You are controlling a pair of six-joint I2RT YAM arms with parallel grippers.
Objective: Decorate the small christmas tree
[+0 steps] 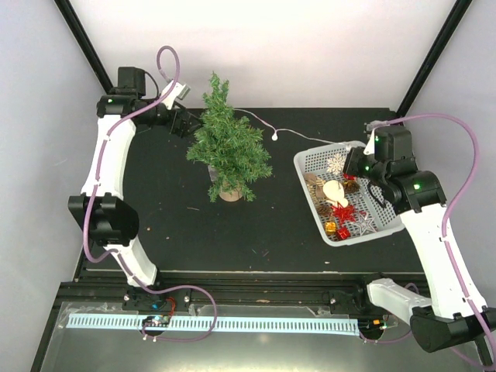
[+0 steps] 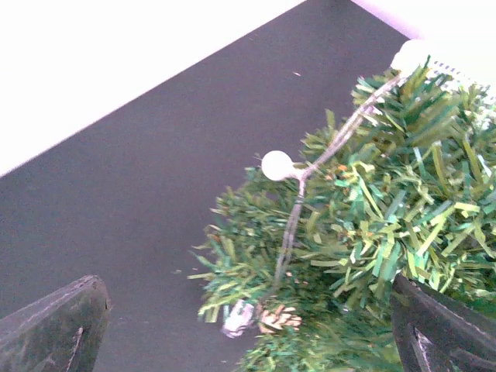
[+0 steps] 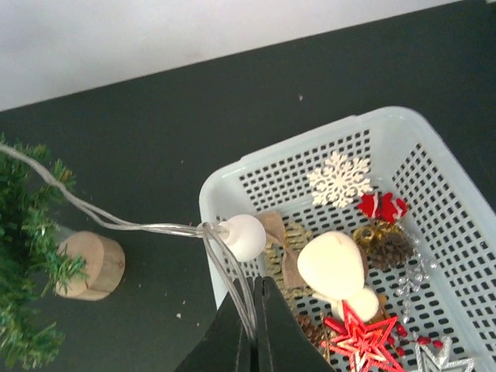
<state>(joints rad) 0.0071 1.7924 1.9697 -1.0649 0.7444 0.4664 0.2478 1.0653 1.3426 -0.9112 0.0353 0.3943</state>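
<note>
Right end effector (image 3: 254, 298): nearest the lens, bottom centre of the right wrist view; fingers pressed together, clamped on the clear wire of the light string (image 3: 139, 225).
Light string: runs from that grip leftward into the branches; one white bulb (image 3: 246, 236) hangs at the basket's near rim.
Left end effector (image 2: 246, 291): fingers apart at the lower corners of the left wrist view, holding nothing, with foliage between and beyond them.
Small christmas tree (image 1: 229, 147): upright on the dark surface (image 1: 155, 217), centre-left of the top view, well apart from the basket.
Stump base (image 1: 230, 194): pale wood, flat on the surface.
Basket (image 1: 297, 165): white, perforated, right of centre; holds a snowflake (image 3: 339, 178), a red star (image 3: 360, 341) and other ornaments.
Handling, judged: the tree looks light and easy to tip; its bristly branches are pliant and would give under a pull on the wire.
Hold point, judged: the rigid stump or lower trunk for steadying; branch tips offer no firm purchase.
</note>
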